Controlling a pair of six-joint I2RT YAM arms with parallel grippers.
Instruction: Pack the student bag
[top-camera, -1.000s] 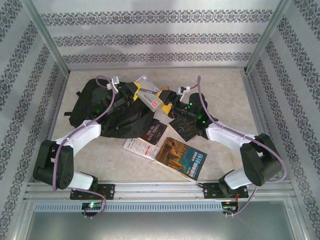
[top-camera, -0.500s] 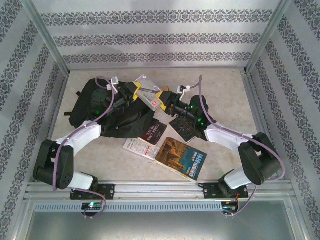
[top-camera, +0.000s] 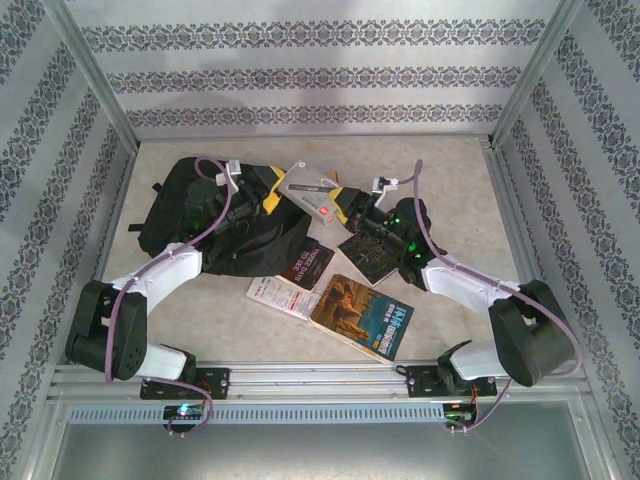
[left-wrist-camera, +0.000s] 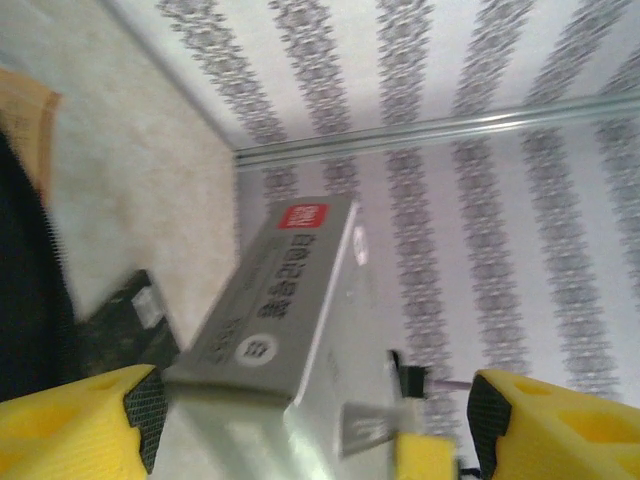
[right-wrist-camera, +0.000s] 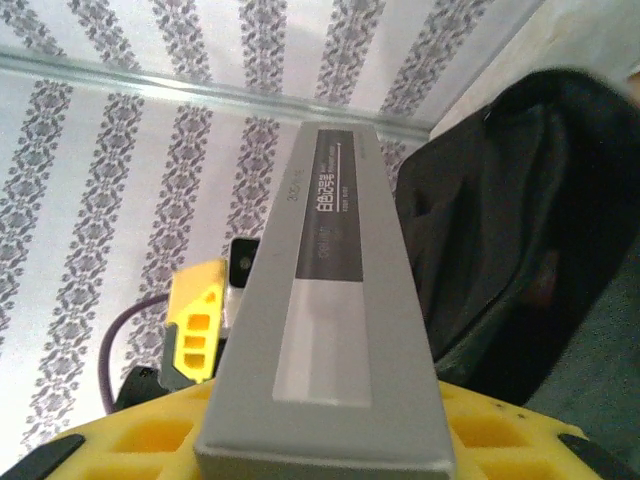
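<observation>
Now book (top-camera: 308, 188) clamped by right gripper (top-camera: 343, 208) — left gripper (top-camera: 264, 198) spread wide, nothing held. Bag (top-camera: 190, 215) lies left of book; book long axis aimed roughly bagward — left arm nearer.

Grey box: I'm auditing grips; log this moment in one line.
flat grey box with red label: aloft | right gripper: jaws shut on box | left gripper: jaws open | black fabric backpack: on table

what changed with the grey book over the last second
The left hand opened and let go of the grey book, while the right hand closed on its other end and now holds it. The book swung slightly rightward. The student bag and the loose books on the table stayed put.
</observation>
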